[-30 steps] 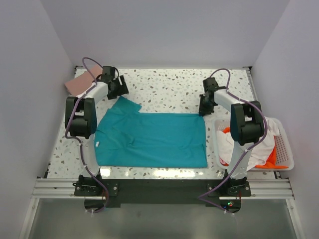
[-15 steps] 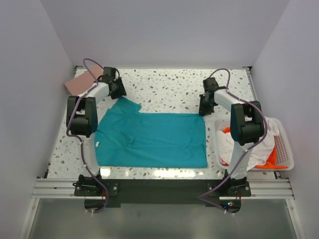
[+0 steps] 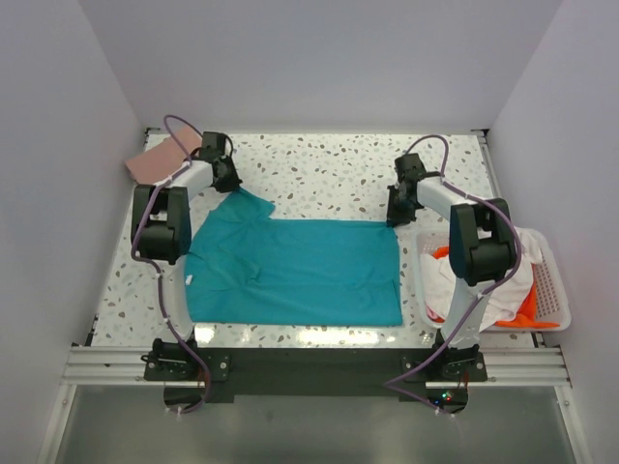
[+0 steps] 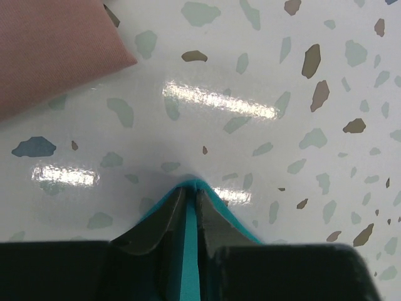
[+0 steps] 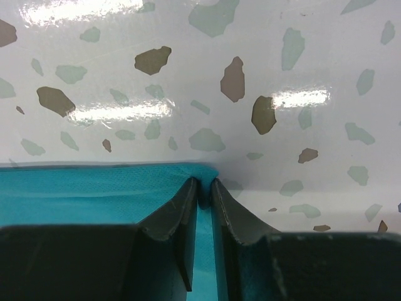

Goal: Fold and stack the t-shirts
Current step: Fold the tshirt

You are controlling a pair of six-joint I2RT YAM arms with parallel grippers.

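White-and-black arms (image 3: 160,227) carry purple cables (image 3: 175,117) and dark, tapered fingers (image 4: 153,222).

no legible txt in any view, white tag (image 3: 191,280) on teal t-shirt (image 3: 309,271) too small to read

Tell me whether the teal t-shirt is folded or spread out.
Partly folded. The teal t-shirt lies flat on the table with its near side folded over; the left claw and right claw pinch its far corners.

Stood enclosed by plain pale walls (image 3: 319,58); showed a glossy, speckled white tabletop (image 3: 319,179) streaked with bright reflections (image 4: 219,103) of overhead light.
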